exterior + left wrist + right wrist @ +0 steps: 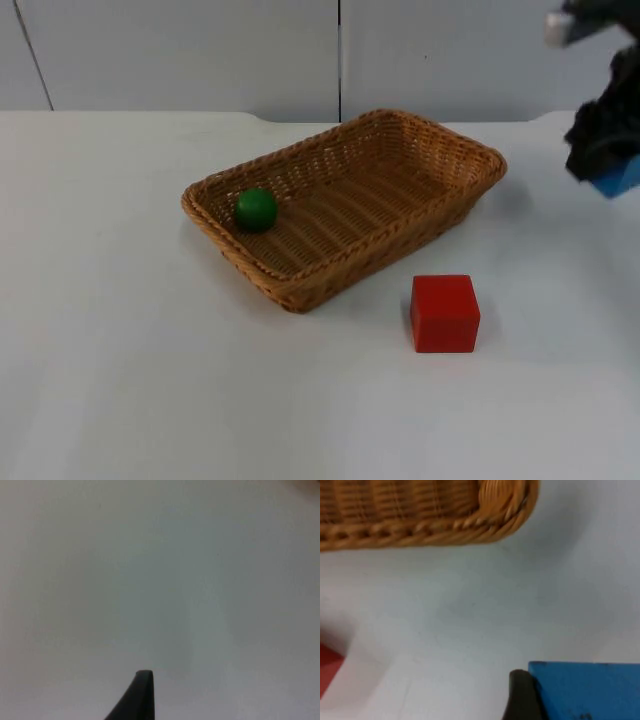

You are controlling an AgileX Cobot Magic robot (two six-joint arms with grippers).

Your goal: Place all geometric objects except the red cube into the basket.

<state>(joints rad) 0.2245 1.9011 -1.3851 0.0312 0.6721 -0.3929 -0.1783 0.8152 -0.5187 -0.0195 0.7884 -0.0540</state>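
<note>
1. Gripping a flat-faced blue block point(585, 690), the right gripper point(605, 160) hangs above the white table top point(120, 350) at the right edge of the top view, off the basket's right end; in the right wrist view a black fingertip point(520, 697) presses against the block's side.
2. Just beyond that block lies the woven brown wicker basket point(300, 290), its near corner point(507, 502) close by in the right wrist view, with bare table between the two.
3. Inside the basket, a small green ball point(256, 209) rests near the left end wall.
4. In front of the basket, apart from its rim, the red cube point(444, 313) sits on the table, where the task wants it left.
5. Judged from this, 1 object is already in, and the blue block is lifted but not yet over the basket; carrying it leftward over the rim and releasing it looks like what is left. I see no other loose piece on the table.
6. The right arm reaches in from the upper right of the top view, wrist angled down toward the table.
7. The left arm waits; its left gripper's fingertip point(140, 695) points at bare table, and I cannot tell whether that pincer is released or clenched.
</note>
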